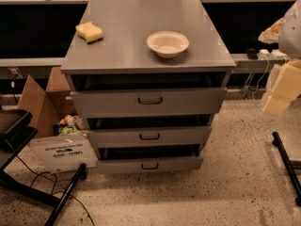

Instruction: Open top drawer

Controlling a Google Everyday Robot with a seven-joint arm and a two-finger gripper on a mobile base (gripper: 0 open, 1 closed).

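By the right edge, gripper (276, 101) (well apart from top drawer (188, 102)).

Dim, warm light from above.
Soft sheen on far surface (141, 18); gap above top drawer (188, 102) in black shadow; hand (282, 91) at right edge lit pale yellow; floor (235, 182) evenly lit.

Alt text: a lab or workshop. A grey metal drawer cabinet (131, 32) stands on a speckled hard floor (235, 182), with loose cables (22, 167), an open cardboard box (44, 102), black stand legs (286, 159) and long benches (33, 61) behind. The robot's pale gripper (277, 100) hangs at the right edge.
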